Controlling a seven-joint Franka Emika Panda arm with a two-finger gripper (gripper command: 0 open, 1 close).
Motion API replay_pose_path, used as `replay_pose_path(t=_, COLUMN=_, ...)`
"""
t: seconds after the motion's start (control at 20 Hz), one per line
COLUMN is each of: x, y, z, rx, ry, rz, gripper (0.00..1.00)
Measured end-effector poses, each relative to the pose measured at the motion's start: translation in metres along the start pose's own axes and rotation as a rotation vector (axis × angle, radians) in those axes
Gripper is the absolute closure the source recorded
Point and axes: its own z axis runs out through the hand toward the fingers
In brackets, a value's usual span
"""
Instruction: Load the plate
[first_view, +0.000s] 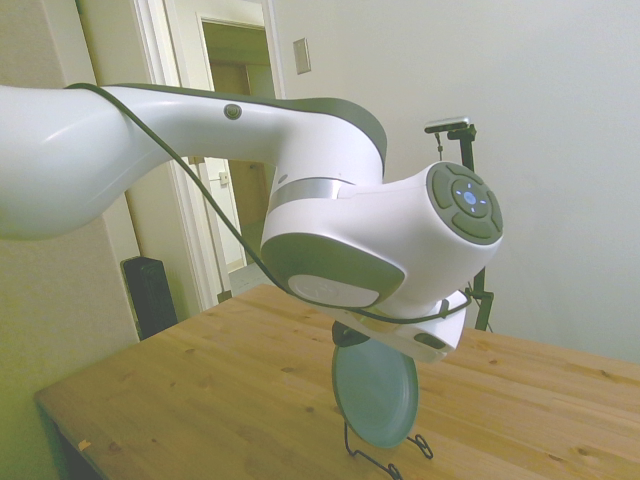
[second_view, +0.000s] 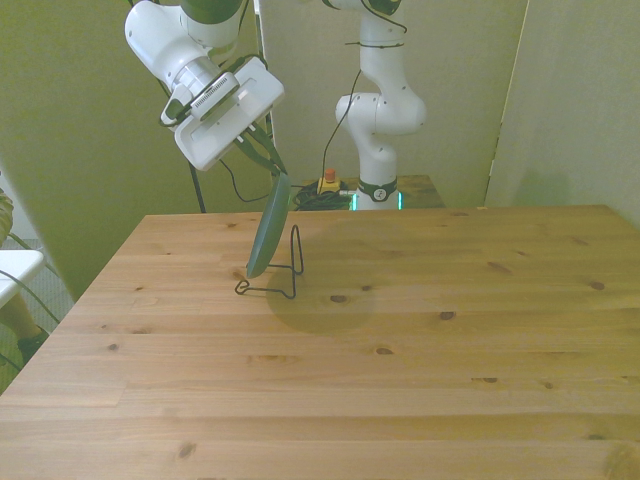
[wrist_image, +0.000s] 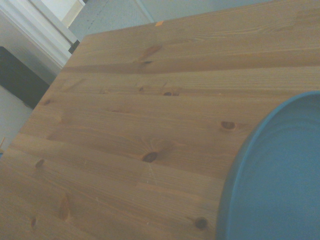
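Note:
The teal plate (second_view: 266, 230) is held on edge, tilted, with its lower rim just above the base of a thin black wire stand (second_view: 288, 272) on the table. My gripper (second_view: 274, 170) comes down from the upper left and is shut on the plate's top rim. From the side, the plate (first_view: 376, 392) hangs below the gripper (first_view: 350, 338), and the stand (first_view: 384, 460) shows under it. Up close, the wrist view catches part of the plate (wrist_image: 280, 175) over the wood. The arm's white body hides the fingers in the side view.
The wooden table (second_view: 420, 350) stretches wide toward the camera and the front view's right. A second white robot base (second_view: 378, 110) stands behind the far edge. A black speaker (first_view: 150, 295) and a doorway lie beyond the table in the side view.

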Motion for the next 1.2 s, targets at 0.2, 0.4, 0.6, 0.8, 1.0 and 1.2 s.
replay_pose_path(t=0.2, x=0.002, y=0.003, z=0.003, rx=-0.002, ry=-0.005, rz=-0.002, gripper=1.00)
replay_pose_path(t=0.4, x=0.002, y=0.005, z=0.005, rx=-0.003, ry=-0.008, rz=-0.004, gripper=1.00)
replay_pose_path(t=0.6, x=0.004, y=0.008, z=0.007, rx=-0.004, ry=-0.013, rz=-0.005, gripper=1.00)
replay_pose_path(t=0.8, x=0.006, y=0.009, z=0.011, rx=-0.008, ry=-0.016, rz=-0.007, gripper=1.00)
replay_pose_path(t=1.0, x=0.008, y=0.009, z=0.015, rx=-0.010, ry=-0.021, rz=-0.010, gripper=1.00)
replay_pose_path(t=1.2, x=0.008, y=0.010, z=0.017, rx=-0.011, ry=-0.022, rz=-0.013, gripper=1.00)
